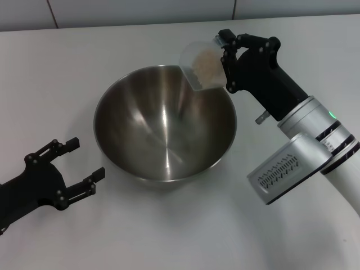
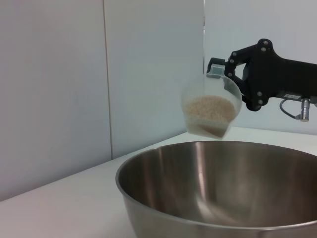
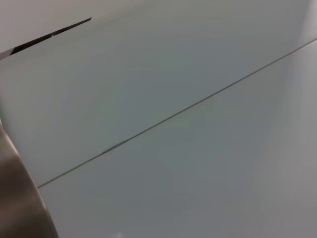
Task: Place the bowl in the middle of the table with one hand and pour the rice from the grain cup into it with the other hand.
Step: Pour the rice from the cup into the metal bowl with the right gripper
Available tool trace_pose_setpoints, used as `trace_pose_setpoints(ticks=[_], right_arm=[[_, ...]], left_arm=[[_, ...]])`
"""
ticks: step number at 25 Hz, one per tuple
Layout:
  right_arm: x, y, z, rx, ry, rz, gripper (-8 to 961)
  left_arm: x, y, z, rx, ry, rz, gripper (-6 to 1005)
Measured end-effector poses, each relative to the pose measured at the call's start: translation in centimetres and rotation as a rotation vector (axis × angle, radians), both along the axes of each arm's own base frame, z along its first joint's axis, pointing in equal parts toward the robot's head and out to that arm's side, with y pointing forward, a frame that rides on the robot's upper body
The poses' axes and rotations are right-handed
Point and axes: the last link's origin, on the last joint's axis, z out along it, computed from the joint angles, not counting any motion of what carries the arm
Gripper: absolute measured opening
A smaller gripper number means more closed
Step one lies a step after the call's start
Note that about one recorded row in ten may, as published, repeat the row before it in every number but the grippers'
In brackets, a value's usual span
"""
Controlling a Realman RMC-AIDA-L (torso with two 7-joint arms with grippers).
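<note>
The steel bowl point(image 1: 164, 129) stands in the middle of the white table point(image 1: 67, 73). It looks bare inside. My right gripper point(image 1: 225, 48) is shut on the tab handle of the grain cup point(image 1: 202, 64). It holds the cup tilted above the bowl's far right rim. The rice point(image 1: 206, 62) is inside the cup. The left wrist view shows the bowl point(image 2: 218, 188), the cup point(image 2: 212, 106) with rice point(image 2: 208, 110) above it, and the right gripper point(image 2: 220, 69). My left gripper point(image 1: 81, 163) is open and empty, to the left of the bowl near the front.
A tiled white wall point(image 1: 140, 11) runs along the table's far edge. The right arm's silver forearm point(image 1: 304, 152) reaches in from the right. The right wrist view shows only wall tiles point(image 3: 173, 99) and a sliver of the bowl's rim point(image 3: 15, 198).
</note>
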Motion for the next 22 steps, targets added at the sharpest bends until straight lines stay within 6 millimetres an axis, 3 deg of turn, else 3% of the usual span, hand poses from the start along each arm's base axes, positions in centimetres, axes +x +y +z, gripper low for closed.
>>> trace_pose_setpoints(ticks=[22], right_arm=[[-1.1, -0.1, 0.2, 0.095, -0.051, 0.046, 36]], left_arm=[[0.0, 0.0, 0.0, -0.001, 0.001, -0.001, 829]])
